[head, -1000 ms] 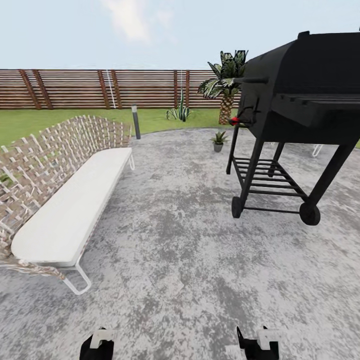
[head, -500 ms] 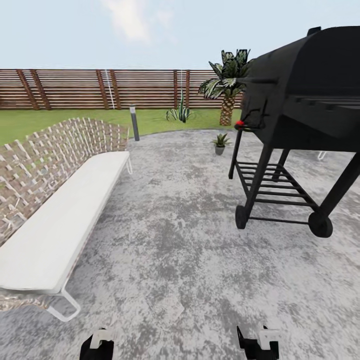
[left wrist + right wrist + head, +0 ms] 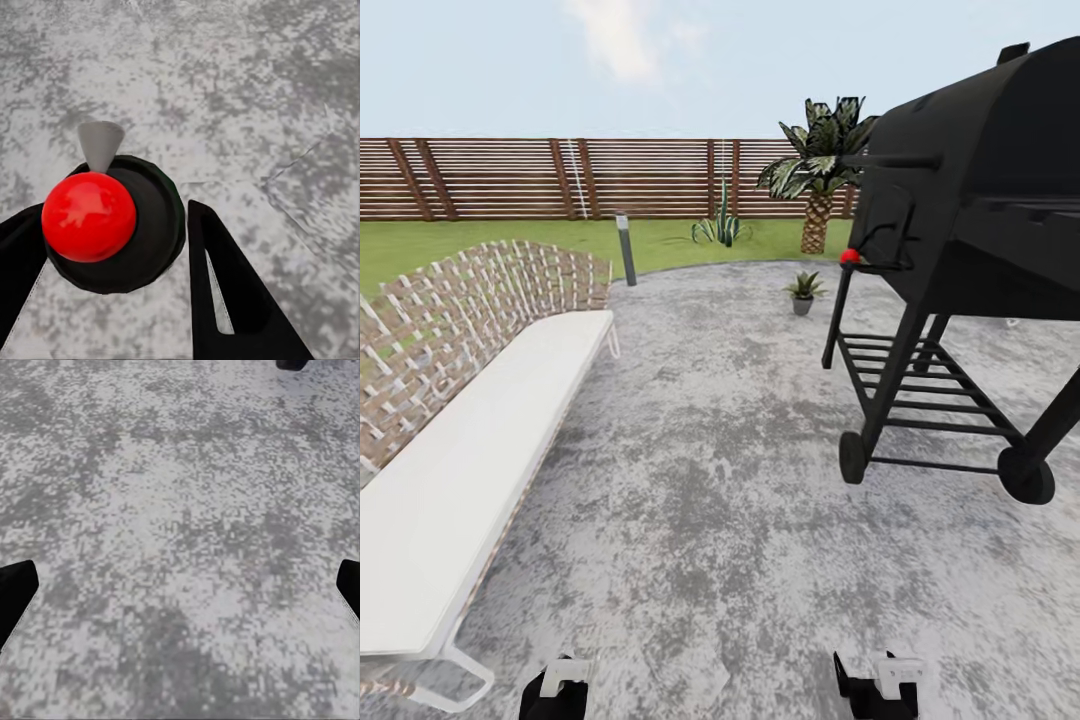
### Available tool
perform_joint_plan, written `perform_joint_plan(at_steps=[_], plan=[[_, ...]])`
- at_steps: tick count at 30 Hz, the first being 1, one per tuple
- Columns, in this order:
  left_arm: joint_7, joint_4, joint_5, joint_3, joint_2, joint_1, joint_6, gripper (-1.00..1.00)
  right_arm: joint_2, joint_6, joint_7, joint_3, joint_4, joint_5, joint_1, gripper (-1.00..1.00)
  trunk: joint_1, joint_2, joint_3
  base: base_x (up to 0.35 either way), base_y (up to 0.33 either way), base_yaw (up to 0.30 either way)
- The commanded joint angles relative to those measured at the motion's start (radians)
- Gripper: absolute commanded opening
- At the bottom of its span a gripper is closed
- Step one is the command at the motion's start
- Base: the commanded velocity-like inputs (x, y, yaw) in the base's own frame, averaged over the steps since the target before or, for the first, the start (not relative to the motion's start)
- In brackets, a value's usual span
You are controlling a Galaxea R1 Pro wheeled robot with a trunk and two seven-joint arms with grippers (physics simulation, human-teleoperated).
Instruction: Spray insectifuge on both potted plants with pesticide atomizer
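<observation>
The patio (image 3: 710, 480) takes up most of the head view: grey mottled paving, open down the middle. On the robot's right stands a big black grill (image 3: 980, 200) on a wheeled frame. On the left is a long white bench (image 3: 470, 440) w/ a woven back. Behind them are the slatted fence (image 3: 510, 178), a strip of lawn (image 3: 450, 240), a palm (image 3: 817, 170) and a short grey lamp post (image 3: 626, 250) at the patio edge.

One potted plant (image 3: 803, 292) sits on the paving near the grill's front leg, well ahead of the robot. A spiky clump (image 3: 720, 228) grows on the lawn beyond it, probably the 2nd plant, but it is too small to be sure.

The left gripper (image 3: 112, 214) is clenched around the spray bottle (image 3: 142, 225). The left wrist view looks down on the bottle's dark round body, red knob and grey nozzle cone. The right gripper (image 3: 180, 585) is released, fingers wide apart, w/ nothing but paving between them.

The step in hand looks like the approach drive, w/ spraying not yet begun. To do it well, the robot should:
- hold the lane btwn bench and grill, biased away from the grill wheels
- stop near the pot w/ the plant in front of the left arm
- check where the nozzle cone points before raising the bottle
- hold the grip firm so the bottle doesn't twist
</observation>
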Motion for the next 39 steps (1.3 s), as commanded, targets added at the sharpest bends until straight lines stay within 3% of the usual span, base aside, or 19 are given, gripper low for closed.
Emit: perform_joint_plan(at_steps=[1,39], plan=[[0.002,0.001,-0.002,0.001,0.000,-0.001,-0.003,-1.00,0.000,-0.003,0.000,0.000,0.001,0.000,0.000,1.00,0.000,0.000,-0.001,0.339,0.000,0.000],[0.002,0.001,-0.003,0.001,0.000,-0.001,-0.003,-1.00,0.000,-0.003,0.000,0.000,0.001,0.000,0.000,1.00,0.000,0.000,-0.001,0.339,0.000,0.000]])
